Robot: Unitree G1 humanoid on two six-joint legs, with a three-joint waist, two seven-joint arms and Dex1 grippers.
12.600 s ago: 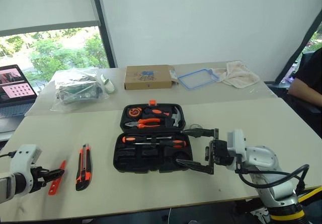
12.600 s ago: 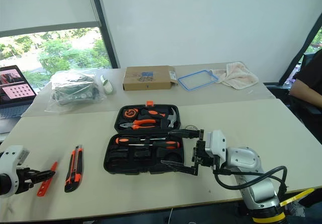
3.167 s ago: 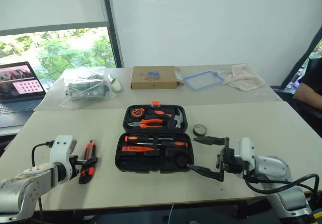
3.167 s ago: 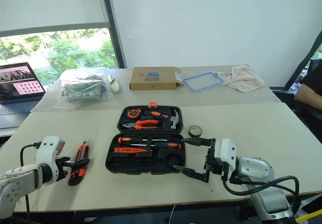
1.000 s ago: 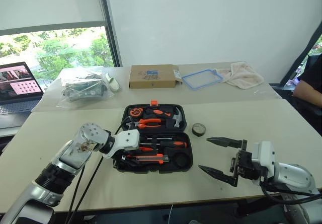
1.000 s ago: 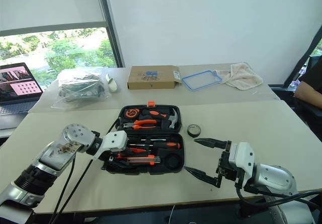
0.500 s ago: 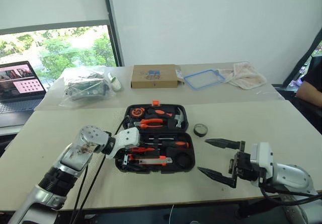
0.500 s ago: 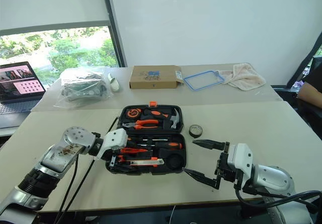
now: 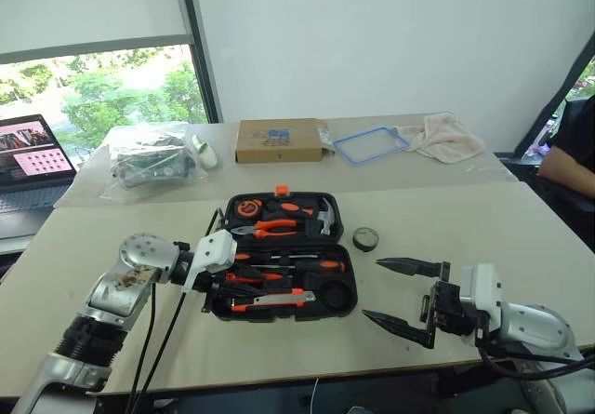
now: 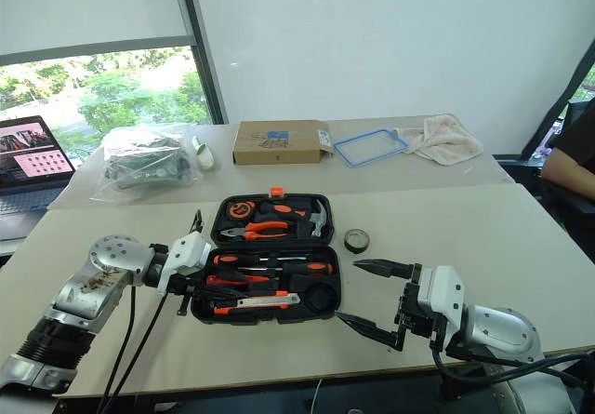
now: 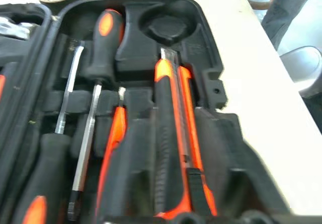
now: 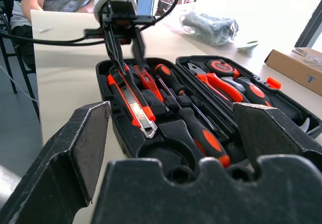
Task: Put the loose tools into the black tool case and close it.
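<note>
**Stowing the last loose tool: tape roll next, then lid**

Reading the black tool case (image 9: pixel 279 314) as open flat on the table, near half almost full:
- two screwdrivers (image 9: pixel 296 267) seated side by side in the near half
- slim tester screwdriver (image 11: pixel 115 133) beside them
- utility knife (image 9: pixel 270 297) along the front row, looks slightly skewed in its slot. Verify seating before closing.
- round recess (image 9: pixel 337 295) at the near right corner empty, presumably for the tape

Tape roll (image 9: pixel 365 238) not yet in: flat on the table, just beside the case's right edge, level with the hinge line.

Grippers:
- left gripper (image 12: pixel 130 58) over the case's left end, above the knife handle. Open or clamped: cannot tell. Knife lies in the case, not lifted.
- right gripper (image 9: pixel 372 289) spread wide, empty, hovering over the table off the near right corner of the case, pointed at it.

Doing it well, by judgement:
- Use the right gripper, nearest to the roll. Come down over it and pinch across the outer rim, or one wall through the hole.
- Keep the roll level, lower it into the round recess and let go only once it sits.
- Pull the left arm clear of the near half first.
- Press the knife flat if proud, otherwise the lid may not latch.
- Fold the far half with pliers (image 9: pixel 270 227) and hammer (image 9: pixel 323 217) over towards the near edge, then press at the orange latch (image 9: pixel 282 190).
</note>
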